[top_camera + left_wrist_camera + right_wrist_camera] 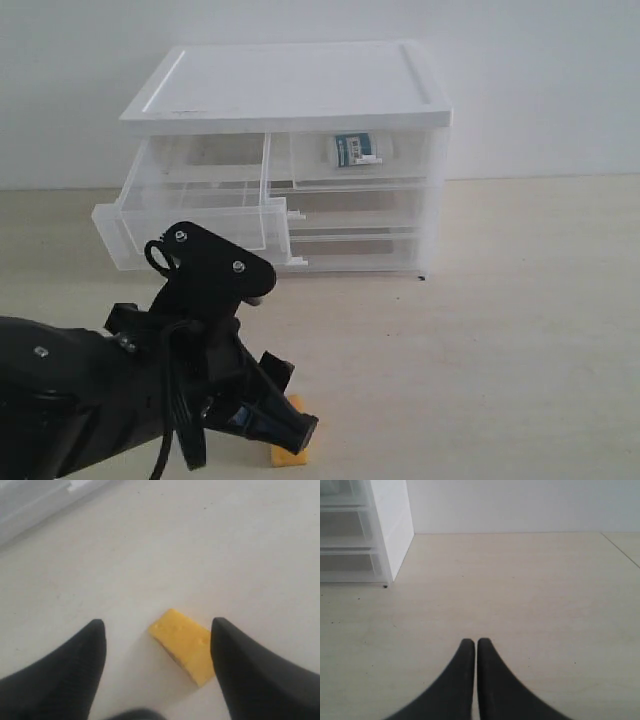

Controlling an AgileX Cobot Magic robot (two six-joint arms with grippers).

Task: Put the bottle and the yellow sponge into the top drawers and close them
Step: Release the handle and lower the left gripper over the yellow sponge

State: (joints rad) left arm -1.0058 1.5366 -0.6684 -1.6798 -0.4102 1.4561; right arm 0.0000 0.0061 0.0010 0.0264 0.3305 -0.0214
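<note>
The yellow sponge [185,645] lies flat on the table between the spread fingers of my left gripper [157,621], closer to one finger [250,675] than to the other. That gripper is open and holds nothing. In the exterior view it hangs low at the front left [283,400], with the sponge [290,457] partly hidden under it. The bottle [357,150] lies inside the right top drawer [400,160], which is pushed in. The left top drawer [190,225] is pulled out and looks empty. My right gripper [476,641] is shut on nothing above bare table.
The white cabinet [290,85] stands at the back against the wall, with two full-width drawers [360,215] below the top ones. Its corner [390,525] shows in the right wrist view. The left arm's black body [90,390] fills the lower left of the exterior view.
</note>
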